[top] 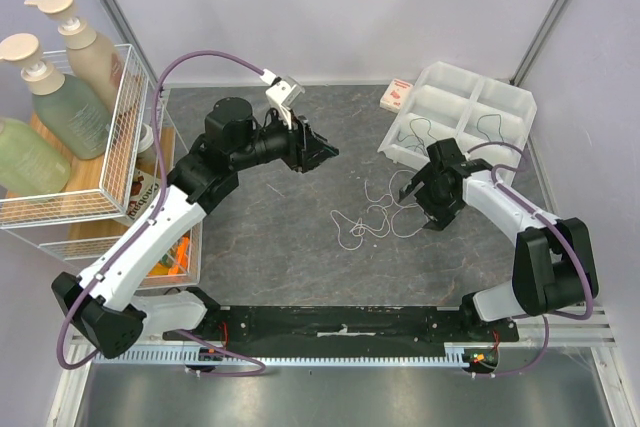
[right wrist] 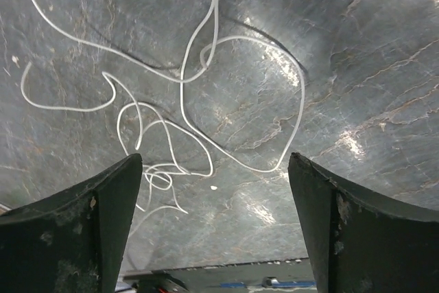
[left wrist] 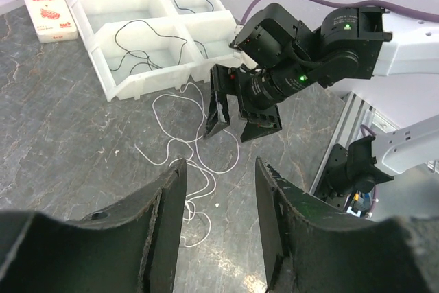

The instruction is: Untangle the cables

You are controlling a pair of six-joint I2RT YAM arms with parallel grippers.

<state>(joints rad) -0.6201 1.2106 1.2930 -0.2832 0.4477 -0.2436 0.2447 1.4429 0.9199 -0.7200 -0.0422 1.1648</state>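
Top external view has the white cable (top: 375,217) sprawled in loose loops on the counter (top: 260,217), just off the near-left corner of the white divided tray (top: 470,102), with one strand running up close to the tray's front wall. Two thin dark cables (top: 420,132) lie in separate compartments of that tray, so I'd guess the white one is the last bit to sort. The right tool (top: 425,209) hangs right over the tray-side end of the loops with its jaws spread wide and nothing in them; its wrist view looks straight down onto the crossings. The left tool (top: 318,152) hovers well out to the left of the tray, jaws partway apart, also empty. What worries me: the small curls on the side away from the tray overlap each other. If the right tool comes down there and pinches two strands at once, a pull would probably cinch them into a knot instead of opening them up. The cable's also so thin it could slip out of the pads, and dragging it toward the tray could hook it on the wall.
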